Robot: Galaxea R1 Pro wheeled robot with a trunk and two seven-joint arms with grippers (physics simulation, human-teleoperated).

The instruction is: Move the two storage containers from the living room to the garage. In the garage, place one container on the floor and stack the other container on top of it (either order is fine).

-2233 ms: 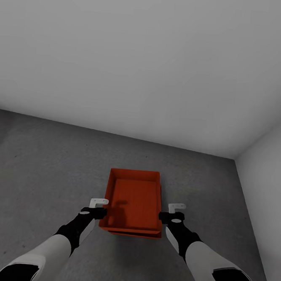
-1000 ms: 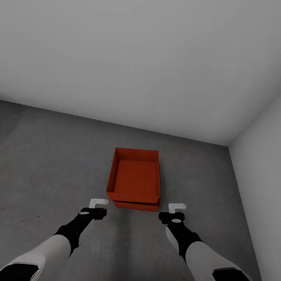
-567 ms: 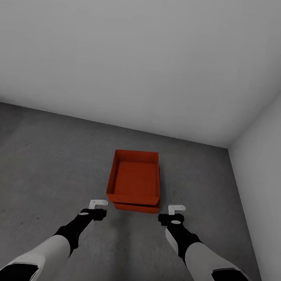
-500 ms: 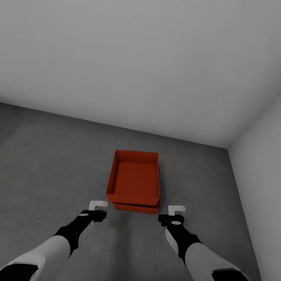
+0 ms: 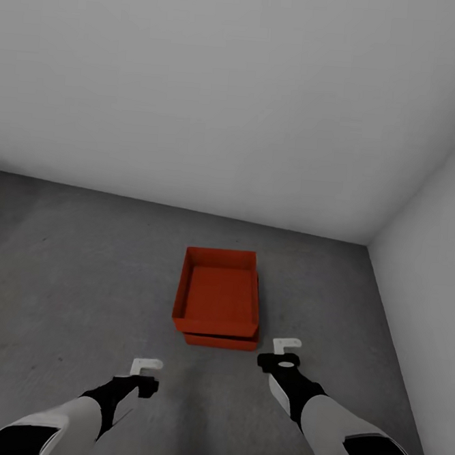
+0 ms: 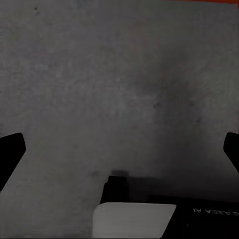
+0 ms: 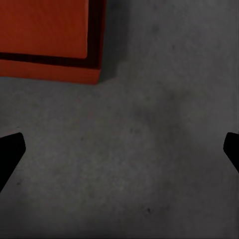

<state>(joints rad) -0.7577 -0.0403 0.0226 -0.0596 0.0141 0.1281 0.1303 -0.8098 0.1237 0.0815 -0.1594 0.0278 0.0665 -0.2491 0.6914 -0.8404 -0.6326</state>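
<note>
In the head view, the left gripper hangs low over the grey concrete floor, nearer the robot than its partner; its wrist view shows two dark fingertips spread wide apart at the frame's edges with bare floor between them, nothing held. Ahead and between the two arms sit the two storage containers, red-orange, one stacked on the other and resting on the floor. Their long axis runs away from the robot toward the pale grey back wall, open side up, the lower box peeking out at the near edge, slightly offset. To the right, the right gripper hovers just beside the stack's near right corner, apart from it; its wrist view shows fingertips likewise spread wide, empty. A second pale wall closes the right side.
</note>
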